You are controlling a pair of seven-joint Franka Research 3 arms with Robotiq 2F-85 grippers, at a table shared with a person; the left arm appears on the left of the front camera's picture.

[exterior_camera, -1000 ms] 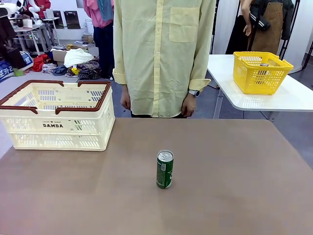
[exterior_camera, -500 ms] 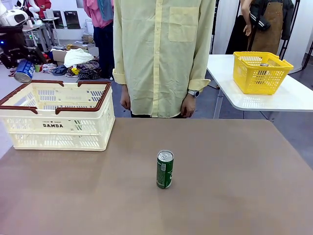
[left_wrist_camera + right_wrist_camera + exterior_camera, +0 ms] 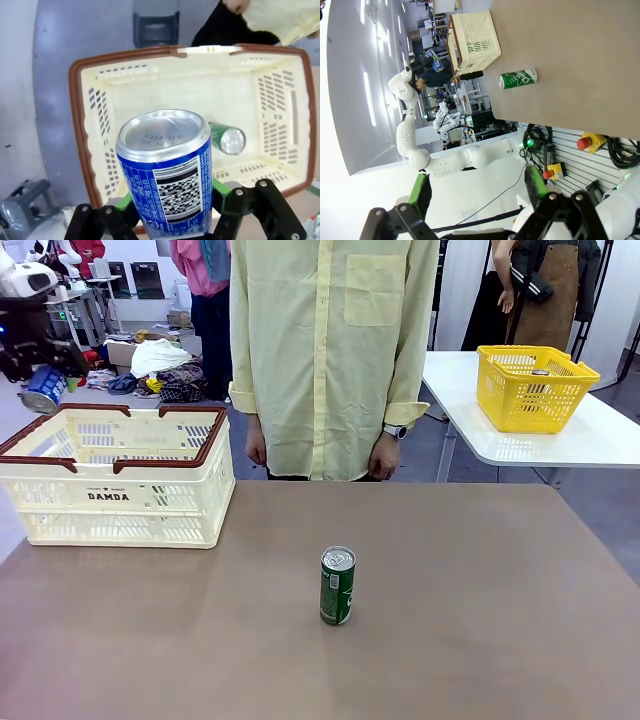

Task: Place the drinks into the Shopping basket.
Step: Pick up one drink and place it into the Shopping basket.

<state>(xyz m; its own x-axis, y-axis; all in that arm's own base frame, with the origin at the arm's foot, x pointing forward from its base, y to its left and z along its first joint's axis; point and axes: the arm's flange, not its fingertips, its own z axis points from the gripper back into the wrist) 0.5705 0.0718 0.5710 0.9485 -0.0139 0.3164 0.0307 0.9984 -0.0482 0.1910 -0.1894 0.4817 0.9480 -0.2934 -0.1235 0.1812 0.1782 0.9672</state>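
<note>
The left gripper (image 3: 170, 200) was clamped across the lower body of the blue can (image 3: 165, 165), whose long axis ran roughly across the fingers, a silver end turned toward the wrist camera. Straight beyond the fingertips gaped the Shopping basket (image 3: 80, 150), a dark green can (image 3: 227, 139) lying on its floor, so the release probably needed only a drop. The right gripper (image 3: 477, 189) hung with jaws apart, well off from the upright green can (image 3: 337, 586).

Front view across table (image 3: 480, 590) — left wrist close above Shopping basket (image 3: 150, 92) now.
</note>
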